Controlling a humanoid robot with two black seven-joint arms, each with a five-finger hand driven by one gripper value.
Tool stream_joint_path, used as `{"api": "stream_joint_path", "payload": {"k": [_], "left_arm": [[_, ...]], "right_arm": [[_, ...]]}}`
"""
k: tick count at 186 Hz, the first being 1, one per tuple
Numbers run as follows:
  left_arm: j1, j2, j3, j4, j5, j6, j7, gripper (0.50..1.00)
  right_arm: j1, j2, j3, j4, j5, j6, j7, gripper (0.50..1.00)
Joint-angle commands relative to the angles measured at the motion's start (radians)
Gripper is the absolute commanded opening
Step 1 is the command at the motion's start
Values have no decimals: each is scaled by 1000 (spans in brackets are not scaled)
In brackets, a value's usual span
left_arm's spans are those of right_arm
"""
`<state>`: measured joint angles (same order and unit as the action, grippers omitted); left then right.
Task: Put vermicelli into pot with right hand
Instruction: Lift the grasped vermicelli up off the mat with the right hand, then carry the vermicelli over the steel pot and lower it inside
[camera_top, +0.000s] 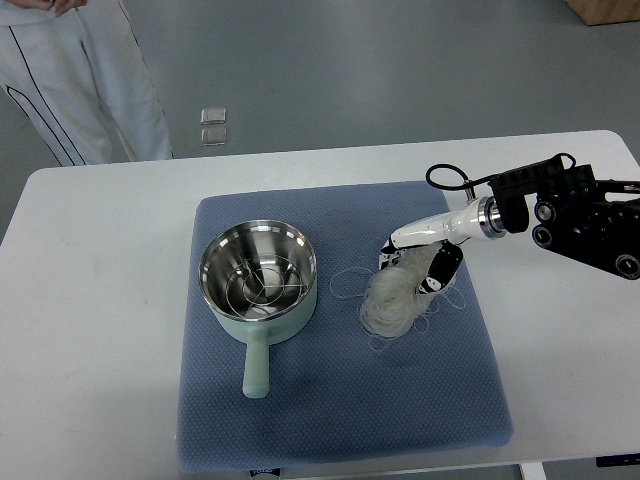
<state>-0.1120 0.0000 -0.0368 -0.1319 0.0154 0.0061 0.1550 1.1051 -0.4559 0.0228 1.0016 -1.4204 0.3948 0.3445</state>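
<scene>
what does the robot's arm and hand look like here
The right arm is bulky black hardware with round joint caps and a black cable looping above the wrist. A glossy white tapered forearm section leads to the right hand, which is white with black fingers.

My right arm (585, 222) is black and blocky, studded with round silver-ringed joints, with a black cable looping off its top. A silver collar joins it to my robot hand (432, 250), white-shelled with black fingers.
</scene>
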Motion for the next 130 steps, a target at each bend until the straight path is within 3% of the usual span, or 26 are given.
{"api": "stream_joint_path", "payload": {"k": [1, 91, 130], "left_arm": [[0, 0, 0, 0, 0, 0, 0, 1000], [-1, 0, 0, 0, 0, 0, 0, 1000], [-1, 0, 0, -2, 0, 0, 0, 1000]], "right_arm": [[10, -1, 9, -5, 11, -19, 2, 500], [191, 19, 111, -18, 121, -22, -9, 500], [283, 95, 112, -49, 123, -24, -7, 500]]}}
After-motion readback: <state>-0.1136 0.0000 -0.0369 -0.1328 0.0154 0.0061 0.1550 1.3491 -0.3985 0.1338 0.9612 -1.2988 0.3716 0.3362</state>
